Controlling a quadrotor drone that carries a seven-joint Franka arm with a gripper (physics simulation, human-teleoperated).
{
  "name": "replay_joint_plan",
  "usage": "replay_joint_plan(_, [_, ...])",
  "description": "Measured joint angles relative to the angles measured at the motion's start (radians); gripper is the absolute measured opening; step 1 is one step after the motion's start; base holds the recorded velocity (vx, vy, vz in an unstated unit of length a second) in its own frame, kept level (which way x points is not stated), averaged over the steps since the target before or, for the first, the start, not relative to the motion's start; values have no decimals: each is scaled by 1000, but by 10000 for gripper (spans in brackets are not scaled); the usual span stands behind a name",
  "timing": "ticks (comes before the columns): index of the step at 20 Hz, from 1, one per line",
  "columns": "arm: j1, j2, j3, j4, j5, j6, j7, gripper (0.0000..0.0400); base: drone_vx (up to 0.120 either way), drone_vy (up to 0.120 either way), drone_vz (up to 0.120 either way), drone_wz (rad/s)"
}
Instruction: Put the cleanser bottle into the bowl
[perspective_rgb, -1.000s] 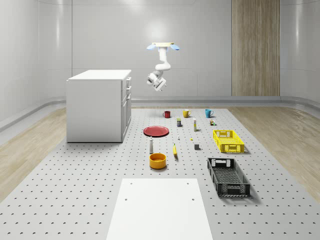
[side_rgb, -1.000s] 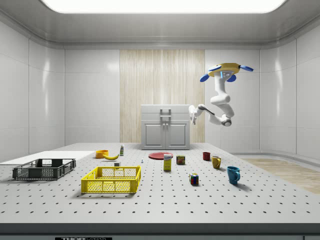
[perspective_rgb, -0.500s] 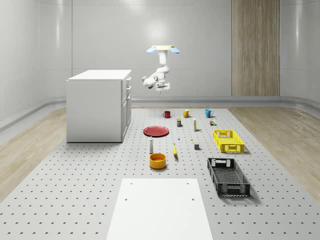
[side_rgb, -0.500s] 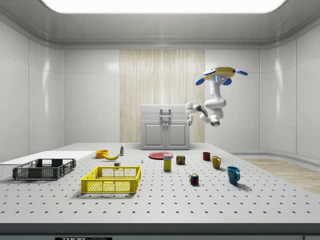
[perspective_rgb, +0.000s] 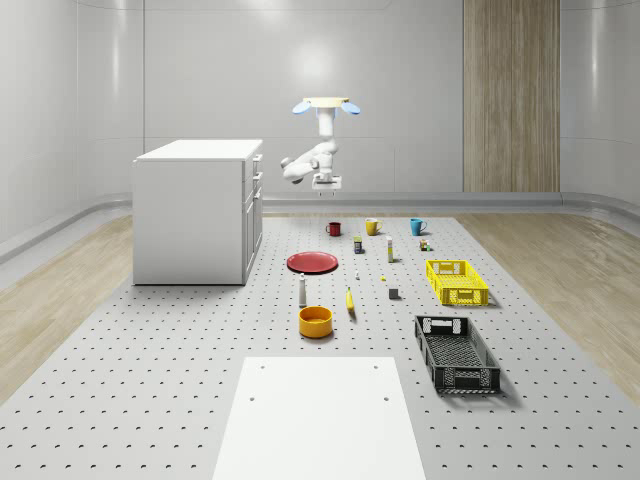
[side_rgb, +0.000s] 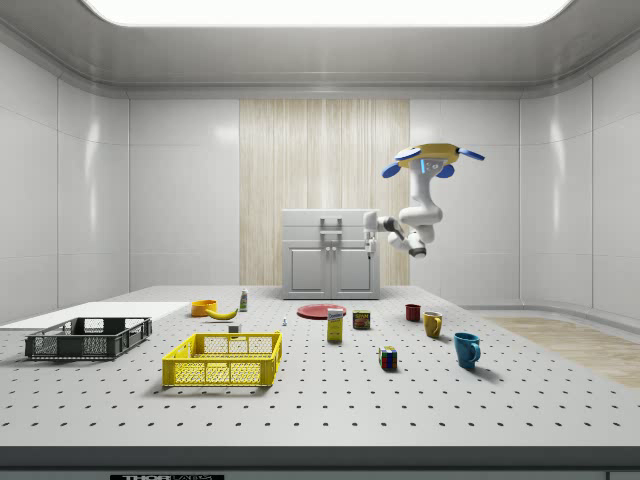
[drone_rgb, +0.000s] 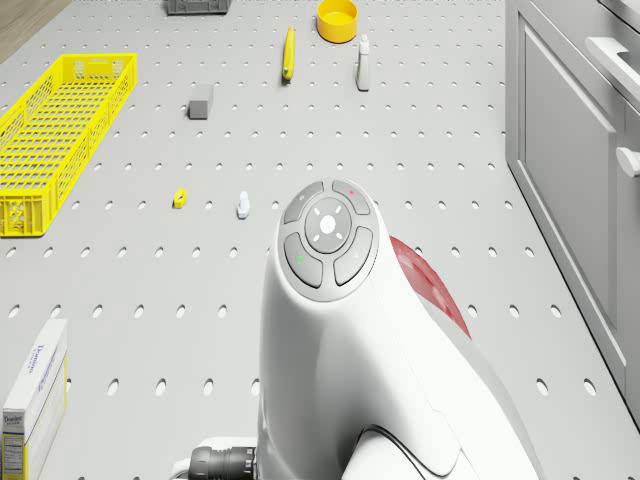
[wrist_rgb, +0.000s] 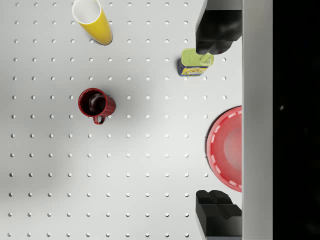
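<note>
Bench (perspective_rgb: 150, 380): pegboard surface carrying all items.
Cabinet (perspective_rgb: 195, 210): white, on the whole-scene view's left.
Drone (perspective_rgb: 326, 105): hovers high above the far end of the bench, over the red plate (perspective_rgb: 313, 262) and red mug (wrist_rgb: 96, 104).
Hand (wrist_rgb: 218, 122): fingers (wrist_rgb: 216, 30) spread wide apart, holding nothing, well above the bench.
Bowl (perspective_rgb: 315, 321): orange, empty.
Cleanser bottle (perspective_rgb: 302, 291): upright, just beyond the bowl.
Can (wrist_rgb: 195, 63): label unreadable.
</note>
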Motion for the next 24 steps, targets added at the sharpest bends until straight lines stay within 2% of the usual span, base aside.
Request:
replay_joint_plan(4, [-16, -23, 11, 1, 8, 14, 13, 400, 120, 30, 0, 0])
replay_joint_plan(12, [-37, -66, 28, 4, 29, 48, 31, 400, 120, 0, -120, 0])
replay_joint_plan(19, [-50, -101, 40, 6, 48, 80, 44, 400, 120, 0, -6, 0])
replay_joint_plan(24, [-58, -125, 47, 8, 60, 102, 51, 400, 120, -48, 0, 0])
